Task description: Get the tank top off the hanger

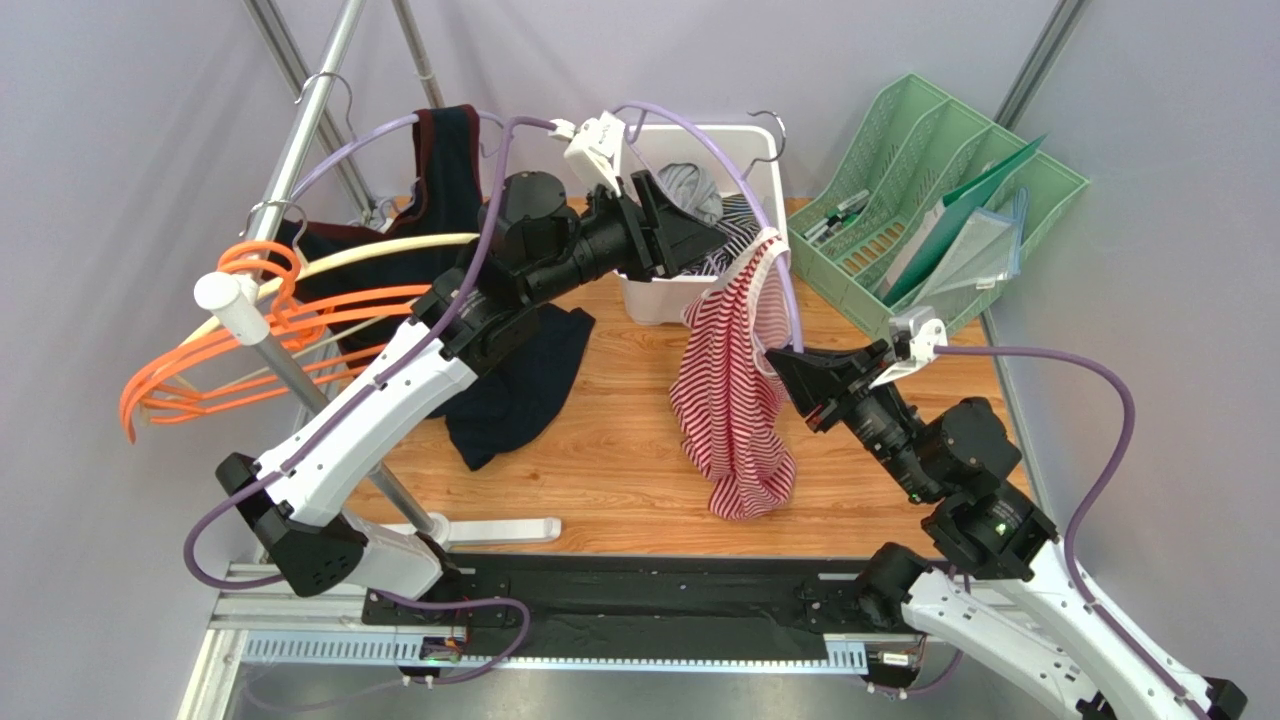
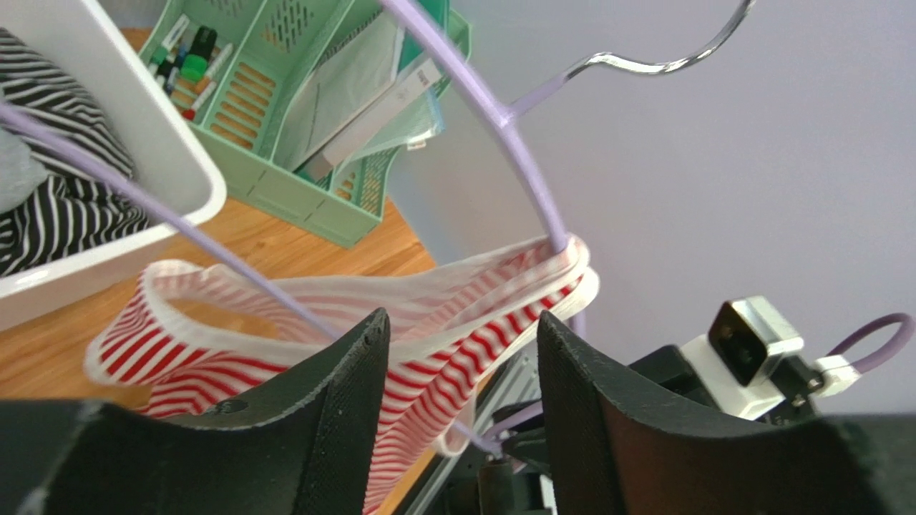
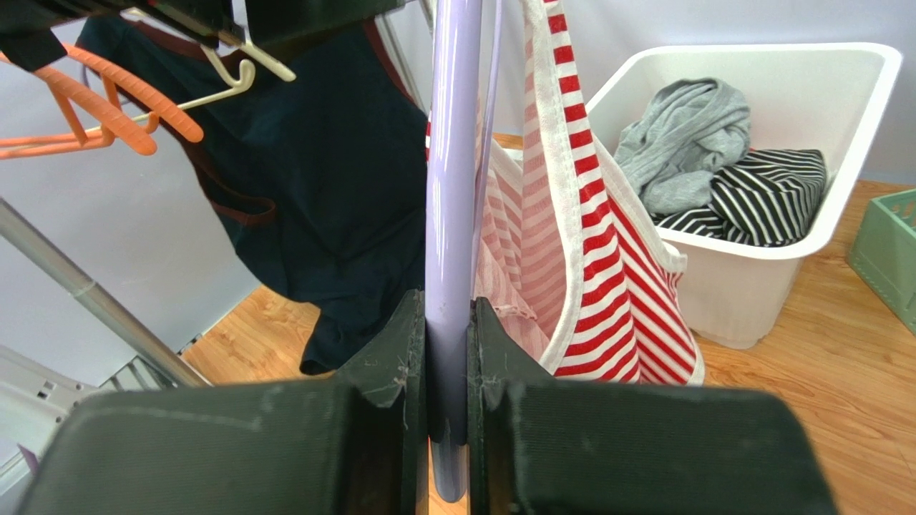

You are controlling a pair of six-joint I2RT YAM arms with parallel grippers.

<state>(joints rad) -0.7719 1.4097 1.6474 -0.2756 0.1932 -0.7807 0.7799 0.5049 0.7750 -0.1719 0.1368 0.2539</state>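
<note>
A red-and-white striped tank top (image 1: pixel 736 390) hangs by one strap from a lilac hanger (image 1: pixel 790 300), its body drooping to the wooden table. My right gripper (image 1: pixel 784 365) is shut on the hanger's lower end, which stands between the fingers in the right wrist view (image 3: pixel 448 306). The tank top (image 3: pixel 602 268) hangs just right of that lilac bar (image 3: pixel 452 161). My left gripper (image 1: pixel 706 240) is open beside the strap at the top. In the left wrist view the striped strap (image 2: pixel 452 284) and hanger (image 2: pixel 516 161) show across the gripper's (image 2: pixel 462 322) gap.
A white bin (image 1: pixel 699 132) holding grey and striped clothes stands behind the tank top. A green desk organiser (image 1: pixel 939 210) is at the back right. A dark garment (image 1: pixel 519 383) hangs over the table. A rack with orange hangers (image 1: pixel 256 330) and this dark top (image 1: pixel 443 165) stands left.
</note>
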